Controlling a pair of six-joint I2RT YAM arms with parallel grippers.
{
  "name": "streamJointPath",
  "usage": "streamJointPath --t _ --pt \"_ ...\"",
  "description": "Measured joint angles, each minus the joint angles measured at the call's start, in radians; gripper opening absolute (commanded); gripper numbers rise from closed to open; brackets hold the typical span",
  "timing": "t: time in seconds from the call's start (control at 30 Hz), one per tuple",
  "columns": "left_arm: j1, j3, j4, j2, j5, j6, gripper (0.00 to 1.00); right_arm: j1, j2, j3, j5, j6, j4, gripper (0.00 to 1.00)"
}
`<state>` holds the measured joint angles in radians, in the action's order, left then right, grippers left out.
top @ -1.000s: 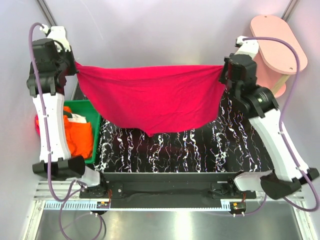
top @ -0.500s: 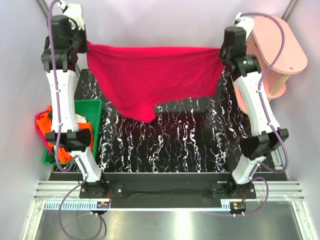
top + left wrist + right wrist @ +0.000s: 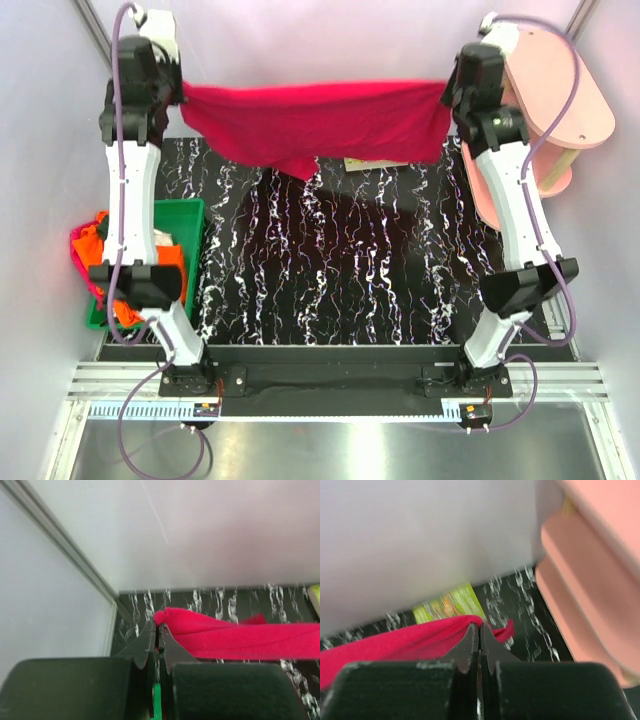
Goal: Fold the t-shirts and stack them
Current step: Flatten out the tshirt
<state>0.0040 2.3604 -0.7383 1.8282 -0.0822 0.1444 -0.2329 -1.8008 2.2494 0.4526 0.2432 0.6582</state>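
Observation:
A crimson-red t-shirt [image 3: 315,120] hangs stretched between my two grippers, high over the far edge of the black marbled table [image 3: 330,260]. My left gripper [image 3: 183,95] is shut on its left end, seen in the left wrist view [image 3: 158,626] with red cloth [image 3: 235,637] bunched at the tips. My right gripper [image 3: 447,92] is shut on its right end, seen in the right wrist view [image 3: 480,626] with red cloth [image 3: 405,642]. The shirt's lower edge sags to a point near the table. More shirts, orange [image 3: 120,305] with white and pink, lie in the bin at left.
A green bin [image 3: 170,215] stands at the table's left edge. A pink two-tier stand [image 3: 560,90] is at the far right, close to my right arm. A small green-covered book [image 3: 375,163] lies on the table under the shirt, also in the right wrist view [image 3: 447,605].
Both arms have stretched up and away toward the back wall, carrying the red shirt with them. The shirt now hangs farther back and looks shorter, uncovering most of the table.

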Motion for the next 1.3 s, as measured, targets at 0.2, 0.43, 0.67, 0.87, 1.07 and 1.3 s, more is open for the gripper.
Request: streamJointPath --t 0.2,0.43,0.67,0.87,1.07,1.3 --pt "0.001 -0.460 0.021 -0.302 0.027 -0.041 0.00 -0.008 0.228 -0.484 -0.003 0.001 -0.024 0.00" --pt "0.001 -0.500 0.020 -0.621 0.069 -0.053 0.00 -0.051 0.553 -0.537 0.011 -0.046 -0.016 0.00" --pt "0.001 -0.395 0.029 -0.756 0.086 -0.059 0.00 -0.072 0.647 -0.341 0.027 -0.080 -0.023 0.00" --pt "0.001 -0.495 0.021 -0.733 0.081 -0.058 0.00 -0.073 0.586 -0.398 0.033 -0.082 -0.025 0.00" --pt "0.002 -0.614 0.022 -0.648 0.074 -0.057 0.00 -0.071 0.432 -0.465 0.045 -0.082 -0.021 0.00" --pt "0.002 -0.503 0.048 -0.378 0.076 -0.058 0.00 -0.010 0.188 -0.337 0.040 -0.082 -0.020 0.00"
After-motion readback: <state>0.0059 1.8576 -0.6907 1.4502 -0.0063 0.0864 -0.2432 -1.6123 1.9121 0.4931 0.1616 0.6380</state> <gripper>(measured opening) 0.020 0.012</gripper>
